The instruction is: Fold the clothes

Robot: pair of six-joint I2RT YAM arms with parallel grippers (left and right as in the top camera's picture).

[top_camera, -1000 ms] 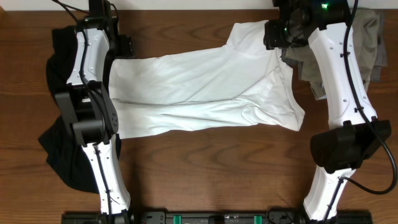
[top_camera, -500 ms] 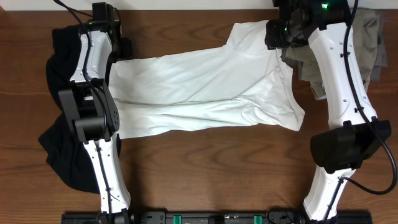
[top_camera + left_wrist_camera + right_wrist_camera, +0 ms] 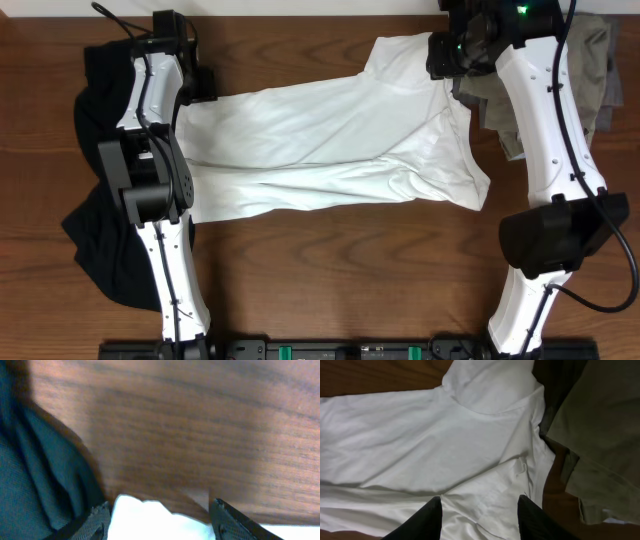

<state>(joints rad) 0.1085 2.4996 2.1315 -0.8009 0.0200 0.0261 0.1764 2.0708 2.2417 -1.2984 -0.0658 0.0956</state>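
Note:
The clothes' big white T-shirt (image 3: 330, 140) lies spread across the middle of the table, hem to the left and sleeve to the back right. My left gripper (image 3: 200, 82) stands at the shirt's back-left corner. In the left wrist view that gripper (image 3: 160, 520) is open, with the white corner (image 3: 150, 515) lying between its jaws, unpinched. My right gripper (image 3: 447, 55) hovers over the shirt's shoulder area; it (image 3: 480, 502) is open above wrinkled white fabric (image 3: 420, 435).
A black garment (image 3: 95, 110) lies heaped along the left side under the left arm, and it (image 3: 30, 470) shows dark in the left wrist view. Khaki and grey pieces (image 3: 600, 70) are piled at the back right, and the khaki one (image 3: 600, 425) borders the shirt.
The left arm has lowered slightly at the back edge, its jaws have narrowed a little around the shirt corner. The right arm and the shirt look unchanged.

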